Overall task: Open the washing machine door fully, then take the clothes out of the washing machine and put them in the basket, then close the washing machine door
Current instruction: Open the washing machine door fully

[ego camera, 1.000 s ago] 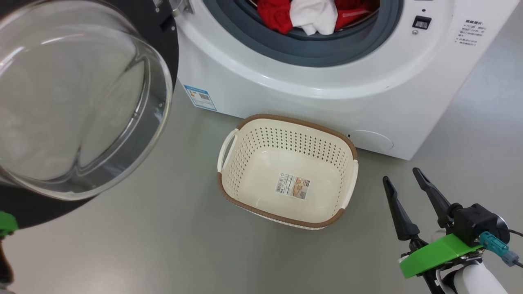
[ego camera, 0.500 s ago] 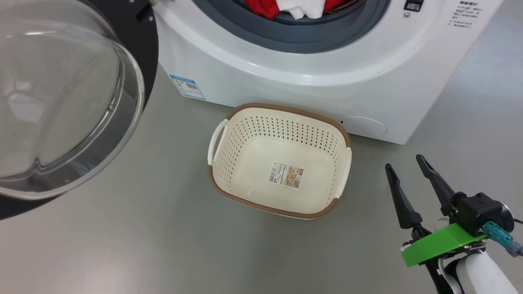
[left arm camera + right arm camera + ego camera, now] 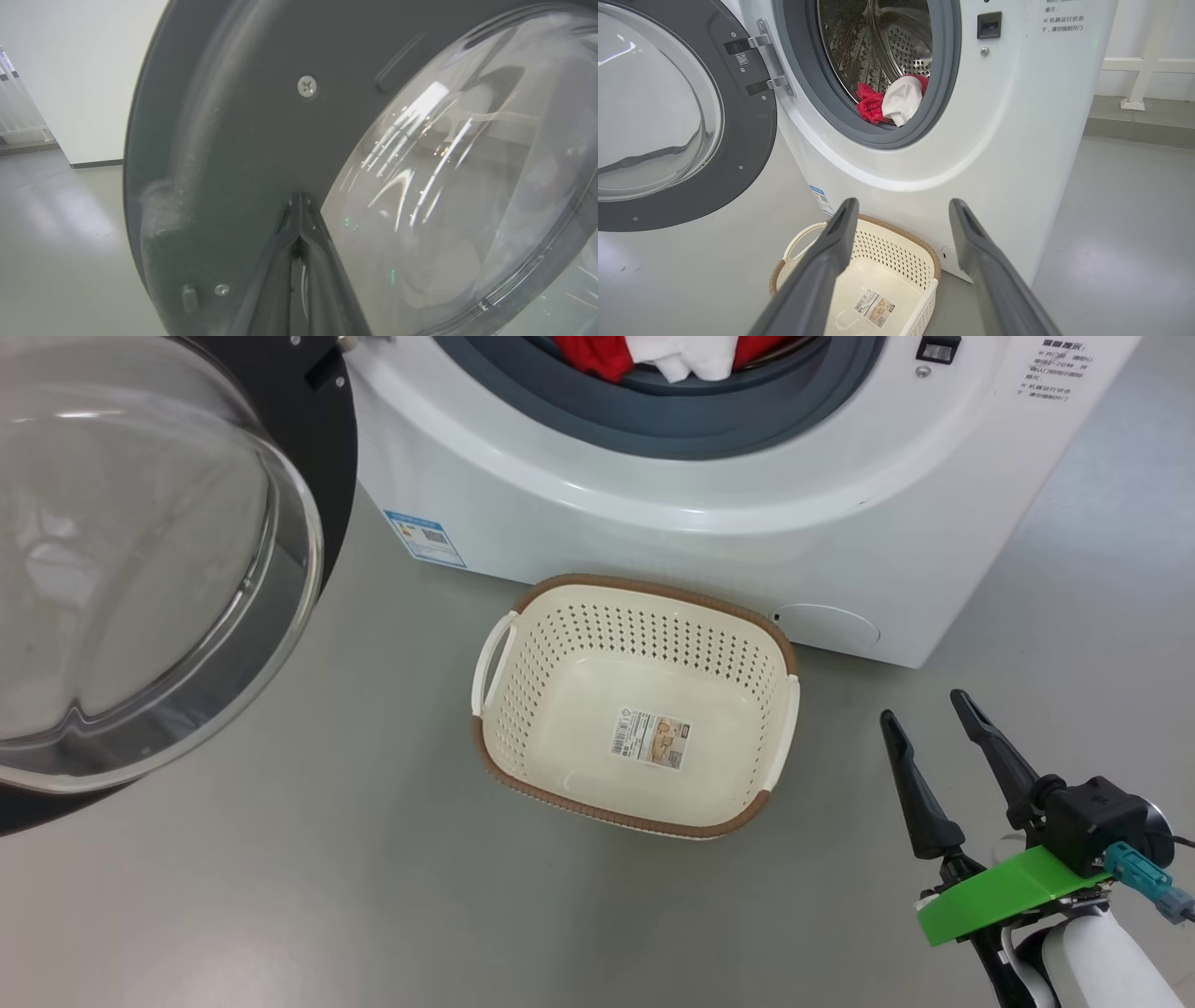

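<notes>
Near right, the right gripper (image 3: pixel 921 707) hovers low, fingers spread wide and empty, pointing far. The left gripper (image 3: pixel 299 198) is pressed together, tips at the washing machine door (image 3: pixel 224 116), which is swung out left. The basket (image 3: pixel 644 590) is mid-floor, empty. The clothes (image 3: pixel 896 100) sit far, at the washing machine (image 3: pixel 653 551) opening. I'd say they're soft, light and floppy, so pinch a bunched fold.

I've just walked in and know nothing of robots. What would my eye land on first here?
The big washing machine door, a black ring around a bulging glass bowl, stands swung open at the head view's left. Next come the red and white clothes heaped inside the washing machine. Below sits the cream basket on the grey floor, with the open right end effector to its right.
</notes>
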Motion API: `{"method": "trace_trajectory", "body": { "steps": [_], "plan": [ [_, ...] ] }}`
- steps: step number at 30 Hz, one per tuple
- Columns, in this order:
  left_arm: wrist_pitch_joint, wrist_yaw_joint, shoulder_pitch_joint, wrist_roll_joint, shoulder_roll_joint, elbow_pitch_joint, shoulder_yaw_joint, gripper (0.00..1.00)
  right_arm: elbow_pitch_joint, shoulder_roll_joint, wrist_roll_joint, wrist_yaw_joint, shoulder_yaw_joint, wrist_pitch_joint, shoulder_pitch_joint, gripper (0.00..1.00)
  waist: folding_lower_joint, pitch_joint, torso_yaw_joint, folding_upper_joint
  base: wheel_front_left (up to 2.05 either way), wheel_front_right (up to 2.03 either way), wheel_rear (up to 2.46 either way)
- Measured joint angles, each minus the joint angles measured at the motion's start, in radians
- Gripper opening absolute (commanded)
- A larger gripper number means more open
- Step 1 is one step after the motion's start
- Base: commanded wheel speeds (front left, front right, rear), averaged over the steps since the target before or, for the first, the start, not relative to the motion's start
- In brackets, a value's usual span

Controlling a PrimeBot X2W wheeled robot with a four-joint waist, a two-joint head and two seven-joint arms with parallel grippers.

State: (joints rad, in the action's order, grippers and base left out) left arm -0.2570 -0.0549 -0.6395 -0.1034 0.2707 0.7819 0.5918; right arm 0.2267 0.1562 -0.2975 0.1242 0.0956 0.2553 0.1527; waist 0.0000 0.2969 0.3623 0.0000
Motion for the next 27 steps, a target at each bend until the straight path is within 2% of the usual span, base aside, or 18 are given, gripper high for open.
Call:
{"method": "trace_trajectory", "body": {
  "steps": [8, 19, 27],
  "plan": [
    [0.0, -0.026, 0.017, 0.011, -0.02, -0.033, 0.001, 0.0, 0.003, -0.005, 0.0, 0.0, 0.002, 0.0, -0.001, 1.0, 0.0, -0.03, 0.002, 0.0, 0.0, 0.0, 0.0],
    [0.0, -0.068, 0.147, 0.016, -0.076, -0.129, -0.044, 0.0, 0.005, -0.016, -0.001, 0.0, 0.001, 0.0, -0.012, 1.0, 0.0, -0.086, 0.0, 0.0, 0.0, 0.0, 0.0],
    [0.0, -0.07, 0.223, 0.016, -0.118, -0.204, -0.089, 0.0, 0.004, -0.025, -0.002, 0.0, -0.014, 0.0, -0.03, 1.0, 0.0, -0.105, -0.009, 0.0, 0.0, 0.0, 0.0]
  ]
}}
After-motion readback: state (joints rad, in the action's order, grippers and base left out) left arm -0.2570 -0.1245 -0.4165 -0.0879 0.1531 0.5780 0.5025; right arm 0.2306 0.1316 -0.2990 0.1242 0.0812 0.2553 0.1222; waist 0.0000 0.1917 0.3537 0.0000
